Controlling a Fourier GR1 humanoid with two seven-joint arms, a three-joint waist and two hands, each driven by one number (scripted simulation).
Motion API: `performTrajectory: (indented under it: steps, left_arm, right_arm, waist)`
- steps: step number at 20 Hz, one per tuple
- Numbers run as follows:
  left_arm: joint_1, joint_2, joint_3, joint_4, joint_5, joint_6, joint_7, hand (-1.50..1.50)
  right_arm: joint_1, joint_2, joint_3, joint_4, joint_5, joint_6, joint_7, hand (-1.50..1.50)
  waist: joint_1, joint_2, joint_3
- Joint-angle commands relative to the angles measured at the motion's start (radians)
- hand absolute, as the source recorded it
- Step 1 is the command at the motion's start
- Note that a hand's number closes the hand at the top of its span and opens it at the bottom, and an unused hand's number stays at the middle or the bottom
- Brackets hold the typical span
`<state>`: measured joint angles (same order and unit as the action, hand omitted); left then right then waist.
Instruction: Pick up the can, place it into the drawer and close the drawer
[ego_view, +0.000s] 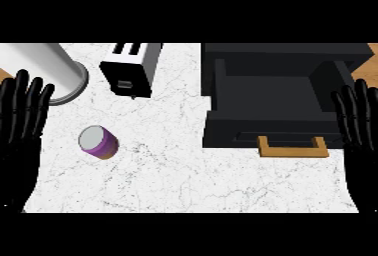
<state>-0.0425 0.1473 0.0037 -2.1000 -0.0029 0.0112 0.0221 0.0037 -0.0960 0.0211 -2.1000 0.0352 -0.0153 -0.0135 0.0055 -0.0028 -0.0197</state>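
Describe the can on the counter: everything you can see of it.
The can is a short cylinder with a purple side wall, an orange-brown band at its lower end, and a plain grey, metal-looking top ringed by a pale rim. It is seen from above, its top turned toward the upper left. It sits on the white marbled counter, at the left, below the toaster and left of the open drawer. Nothing else touches it; neither hand holds it.

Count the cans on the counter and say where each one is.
1. The can, purple with a grey top, stands on the white counter at the left, below the toaster. The open drawer's visible interior shows none.
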Motion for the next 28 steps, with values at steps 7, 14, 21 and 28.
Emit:
performTrajectory:
  steps: [7,14,21,28]
  left_arm:
    - [0.044,0.242,-0.041,0.178,0.376,-0.495,0.024,-1.50]
    - [0.032,0.514,0.188,0.438,0.700,-0.872,-0.045,-1.50]
    - [-0.053,0.641,0.268,0.682,0.770,-1.103,-0.057,-1.50]
    - [-0.122,0.701,0.251,0.827,0.878,-1.118,0.023,-1.50]
  right_arm:
    - [0.077,0.041,-0.053,0.059,-0.032,-0.062,0.114,-1.50]
    - [0.151,-0.014,-0.145,0.011,-0.105,-0.028,0.186,-1.50]
    - [0.312,-0.008,-0.214,-0.024,-0.183,0.055,0.072,-1.50]
    - [0.301,-0.081,-0.349,0.017,-0.311,0.161,0.075,-1.50]
  waist:
    - [-0.053,0.027,0.016]
    - [-0.023,0.005,0.019]
    - [-0.021,0.002,0.020]
    - [-0.017,0.003,0.020]
